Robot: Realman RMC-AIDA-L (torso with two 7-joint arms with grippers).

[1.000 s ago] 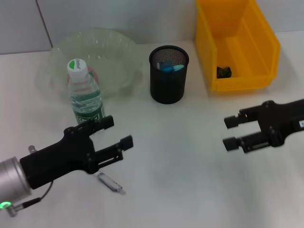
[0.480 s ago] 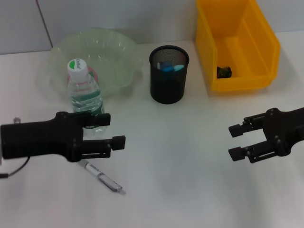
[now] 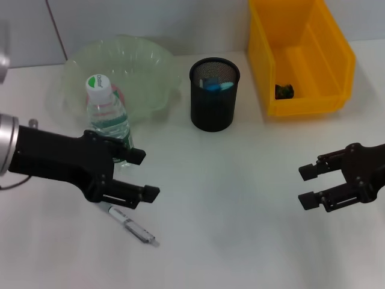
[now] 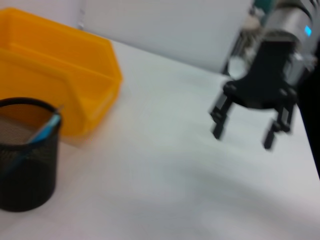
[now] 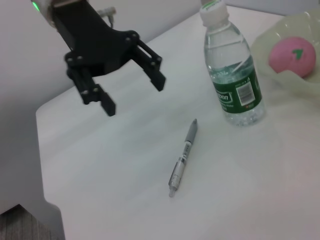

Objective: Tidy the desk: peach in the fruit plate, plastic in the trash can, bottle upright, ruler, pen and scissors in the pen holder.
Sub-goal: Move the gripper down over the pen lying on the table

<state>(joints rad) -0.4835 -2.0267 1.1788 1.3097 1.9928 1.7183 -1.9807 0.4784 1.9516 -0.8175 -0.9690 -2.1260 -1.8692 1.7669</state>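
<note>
Yellow bin (image 3: 313, 90), black mesh pen holder (image 3: 212, 102), green-labelled bottle (image 3: 108, 120), pink peach (image 5: 293, 54)

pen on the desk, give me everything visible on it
The pen is a slim grey-silver stick with a clear middle section, a darker grip end and a small pointed tip; it looks like plastic. It lies flat on the white desk, loose, touching nothing else. It sits in front of the upright water bottle, apart from it, angled diagonally. In the head view its upper end is hidden under the open left hand, which hangs above it without gripping. It is not in the pen holder.
</note>
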